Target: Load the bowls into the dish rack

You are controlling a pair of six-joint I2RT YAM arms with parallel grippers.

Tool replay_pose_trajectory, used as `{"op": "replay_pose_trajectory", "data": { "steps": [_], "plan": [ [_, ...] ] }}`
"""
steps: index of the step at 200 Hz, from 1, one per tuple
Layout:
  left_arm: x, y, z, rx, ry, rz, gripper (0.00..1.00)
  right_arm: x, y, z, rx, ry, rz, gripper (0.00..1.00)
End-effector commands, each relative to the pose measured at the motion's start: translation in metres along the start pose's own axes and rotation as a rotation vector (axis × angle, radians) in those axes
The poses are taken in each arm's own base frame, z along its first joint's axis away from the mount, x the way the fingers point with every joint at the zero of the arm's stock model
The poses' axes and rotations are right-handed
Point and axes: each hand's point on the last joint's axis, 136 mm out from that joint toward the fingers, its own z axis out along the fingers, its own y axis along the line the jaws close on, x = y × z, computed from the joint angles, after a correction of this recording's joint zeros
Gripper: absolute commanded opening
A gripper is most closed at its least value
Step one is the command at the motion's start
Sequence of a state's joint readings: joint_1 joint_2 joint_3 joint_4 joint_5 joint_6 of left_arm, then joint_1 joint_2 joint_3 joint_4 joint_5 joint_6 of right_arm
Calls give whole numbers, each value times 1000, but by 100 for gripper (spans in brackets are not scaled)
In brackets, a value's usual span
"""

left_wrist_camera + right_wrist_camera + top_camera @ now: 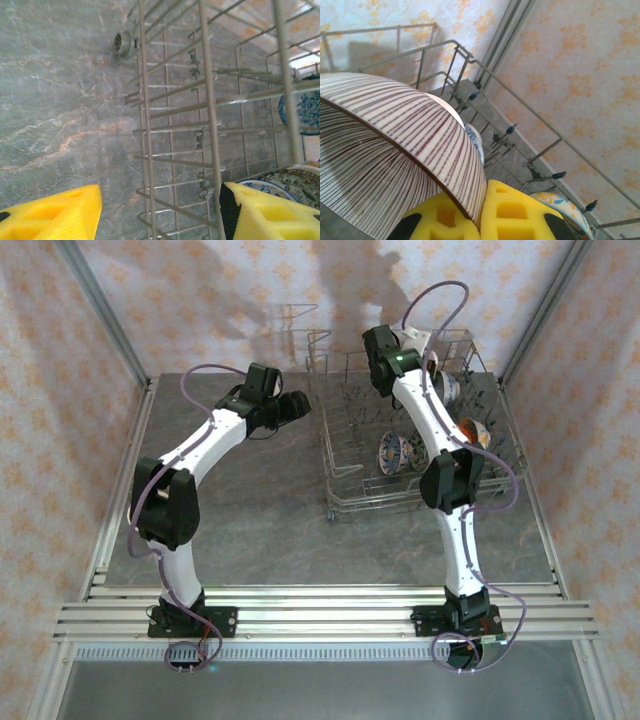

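The right gripper is clamped on the rim of a striped bowl over the far end of the dish rack — a thin pinch that could slip against the tines. The left gripper, fingers apart, hangs just outside the rack's left wall — it could snag the wire.

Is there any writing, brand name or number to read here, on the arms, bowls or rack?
None: no readable text anywhere.
The striped bowl in the right hand, the dish rack and the wallpaper carry only patterns or bare surfaces; the arms show no legible label.
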State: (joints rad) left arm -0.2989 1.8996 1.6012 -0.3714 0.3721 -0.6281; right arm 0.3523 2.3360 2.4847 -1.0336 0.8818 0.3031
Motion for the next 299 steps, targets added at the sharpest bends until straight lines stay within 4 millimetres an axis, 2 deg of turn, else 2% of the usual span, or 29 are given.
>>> {"op": "replay_pose_trajectory", "data": {
  "steps": [1,32,131,133,138,204,219,230,256,299],
  "plan": [
    [10,-2,14,49,42,32,64,-9,-19,7,157,-74,-4,0],
    [19,4,24,49,64,19,63,-7,-13,15,209,-105,-17,0],
    [30,19,24,19,58,-4,63,18,8,34,246,-106,-18,0],
    [25,13,16,32,43,1,63,19,9,35,247,-105,-21,0],
    [24,12,13,35,39,3,63,20,9,36,246,-103,-20,0],
    [23,14,8,24,36,10,63,39,25,41,221,-72,-62,0],
    [24,15,8,18,35,10,63,41,28,40,211,-67,-69,6],
    [25,15,8,15,35,9,63,42,31,38,204,-67,-67,14],
    [26,17,8,14,38,-2,63,47,41,38,165,-48,-64,21],
    [30,21,6,9,32,-17,63,53,46,41,155,-35,-86,20]
  ]
}}
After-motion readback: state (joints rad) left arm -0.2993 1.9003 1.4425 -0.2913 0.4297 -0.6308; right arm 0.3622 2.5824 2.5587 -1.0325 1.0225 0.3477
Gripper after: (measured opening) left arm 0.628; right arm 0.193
